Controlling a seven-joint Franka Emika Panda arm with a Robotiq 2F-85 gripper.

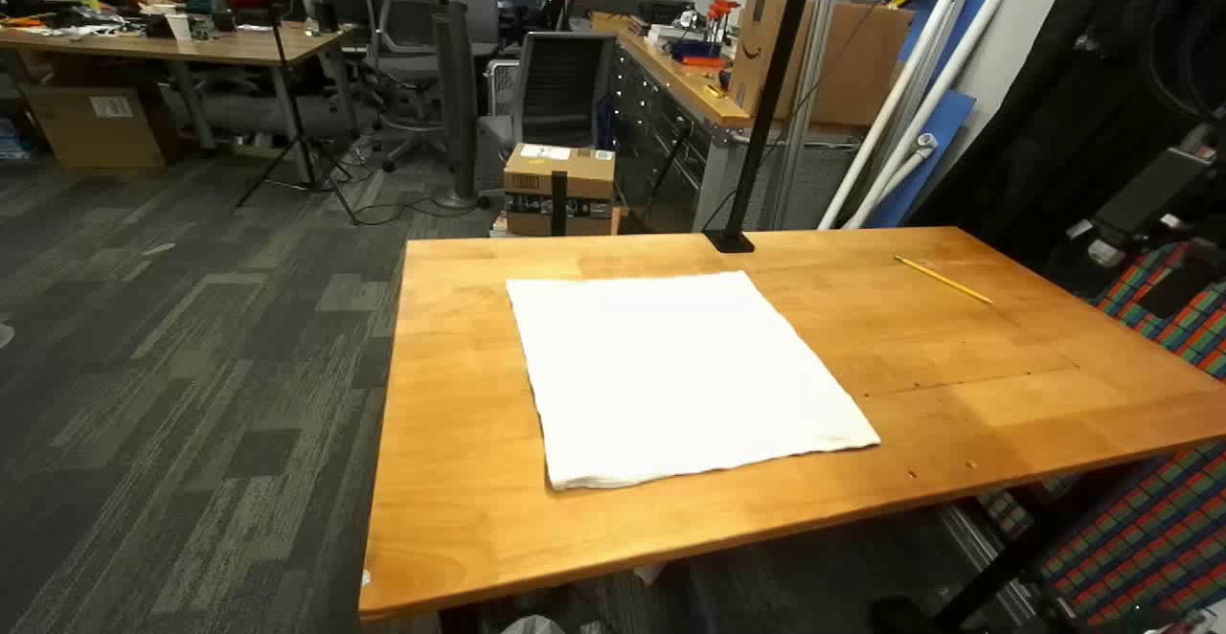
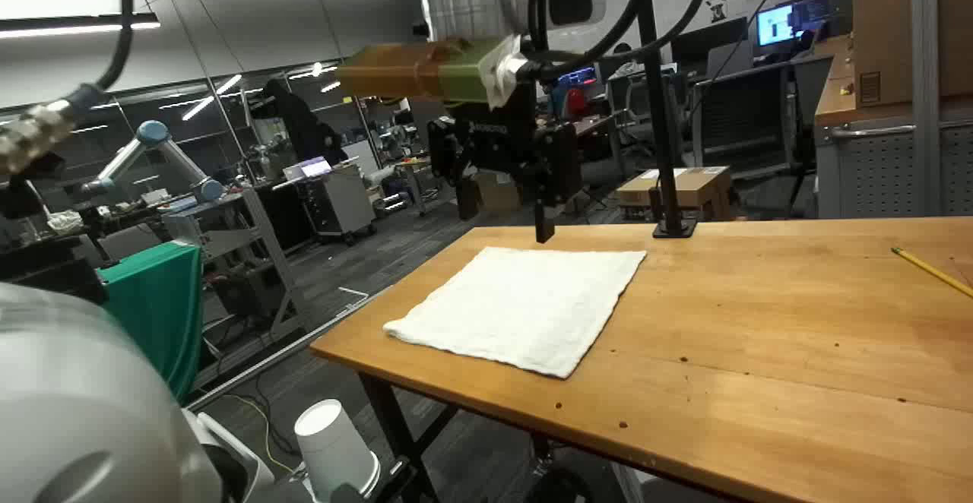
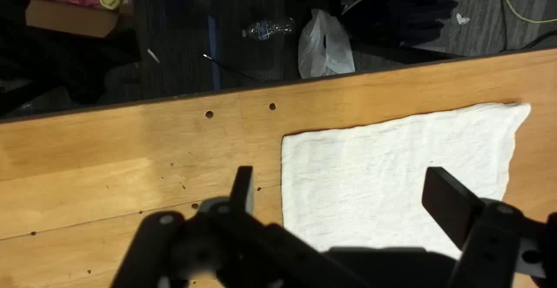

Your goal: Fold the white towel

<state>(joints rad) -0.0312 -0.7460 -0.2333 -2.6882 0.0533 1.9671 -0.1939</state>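
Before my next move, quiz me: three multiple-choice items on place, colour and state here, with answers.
1. Where is the pencil relative to the towel? A) On it B) Under it C) Apart, on the tabletop
2. What colour is the pencil? A) Yellow B) Blue C) White
3. How is the gripper? A) Shut, empty B) Open, empty C) Shut on towel

1 C: both exterior views show tabletop between them.
2 A: both views show it yellow.
3 B: the wrist view shows its fingers apart, nothing gripped.

Office chairs [image 1: 563,79] stand on patterned gray carpet [image 1: 172,404] beyond a wooden tabletop [image 1: 460,519] as strip lights [image 2: 80,29] glow overhead.
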